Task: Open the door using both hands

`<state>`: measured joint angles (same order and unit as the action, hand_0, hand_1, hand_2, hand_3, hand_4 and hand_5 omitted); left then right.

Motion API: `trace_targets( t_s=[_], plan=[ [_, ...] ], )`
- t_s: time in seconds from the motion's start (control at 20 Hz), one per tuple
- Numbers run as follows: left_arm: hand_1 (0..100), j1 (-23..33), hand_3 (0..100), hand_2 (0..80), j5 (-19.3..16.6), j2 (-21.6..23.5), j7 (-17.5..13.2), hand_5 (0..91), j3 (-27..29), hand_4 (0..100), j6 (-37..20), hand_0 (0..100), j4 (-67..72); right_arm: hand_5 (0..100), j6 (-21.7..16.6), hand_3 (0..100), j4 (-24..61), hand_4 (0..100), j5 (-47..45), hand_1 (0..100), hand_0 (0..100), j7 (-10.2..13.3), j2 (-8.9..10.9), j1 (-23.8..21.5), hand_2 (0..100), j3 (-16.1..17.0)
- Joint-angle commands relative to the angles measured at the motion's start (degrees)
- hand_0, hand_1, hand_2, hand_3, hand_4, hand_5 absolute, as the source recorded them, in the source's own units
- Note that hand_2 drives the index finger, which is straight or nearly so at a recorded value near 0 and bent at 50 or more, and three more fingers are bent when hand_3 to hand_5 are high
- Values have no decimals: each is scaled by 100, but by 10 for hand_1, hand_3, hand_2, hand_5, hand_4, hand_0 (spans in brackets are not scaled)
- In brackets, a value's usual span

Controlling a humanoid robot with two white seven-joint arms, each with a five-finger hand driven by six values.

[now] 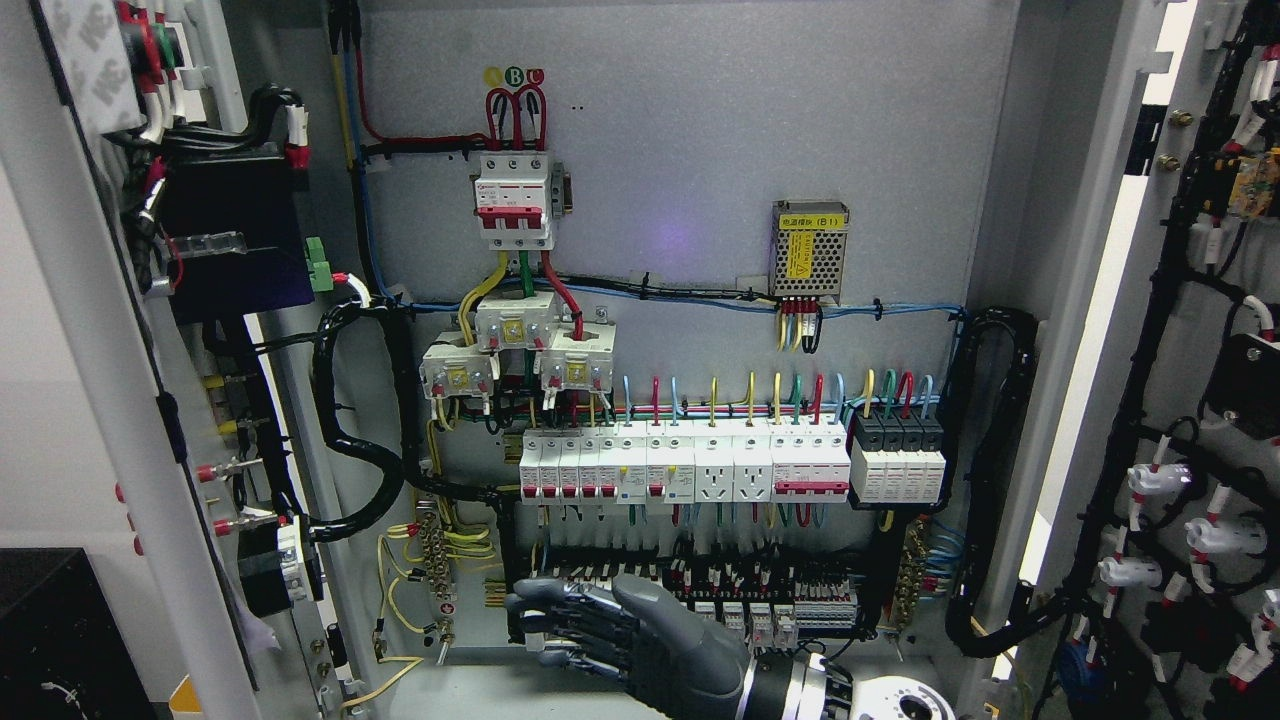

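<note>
A red-fronted main breaker (514,200) sat high on the grey back panel (700,130), with three current transformers (516,350) clustered just below it. A small perforated power supply (809,249) hung to the right. Lower down ran a row of white breakers (680,465), above what looked like terminal blocks (760,595), partly hidden

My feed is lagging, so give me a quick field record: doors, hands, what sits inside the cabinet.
left door: swung open
right door: swung open
right hand: low in the cabinet, fingers loosely curled, holding nothing, pointing left
left hand: not in view
cabinet back panel: grey
top breaker: red and white
breaker row: mid panel
power supply: perforated box with yellow label
</note>
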<state>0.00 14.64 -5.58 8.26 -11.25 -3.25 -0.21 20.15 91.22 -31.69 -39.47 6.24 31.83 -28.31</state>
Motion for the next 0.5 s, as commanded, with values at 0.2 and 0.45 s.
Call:
trace_targets(
  t_s=[0.2, 0.45],
  plan=[
    [0, 184, 0, 0, 3, 4, 1, 0, 8, 0, -1, 0, -129, 0, 6, 0, 247, 0, 40, 0, 191, 185, -474, -142, 0, -1159],
    [0, 184, 0, 0, 3, 4, 1, 0, 8, 0, -1, 0, -129, 0, 6, 0, 229, 0, 40, 0, 191, 185, -800, -142, 0, -1212]
  ],
)
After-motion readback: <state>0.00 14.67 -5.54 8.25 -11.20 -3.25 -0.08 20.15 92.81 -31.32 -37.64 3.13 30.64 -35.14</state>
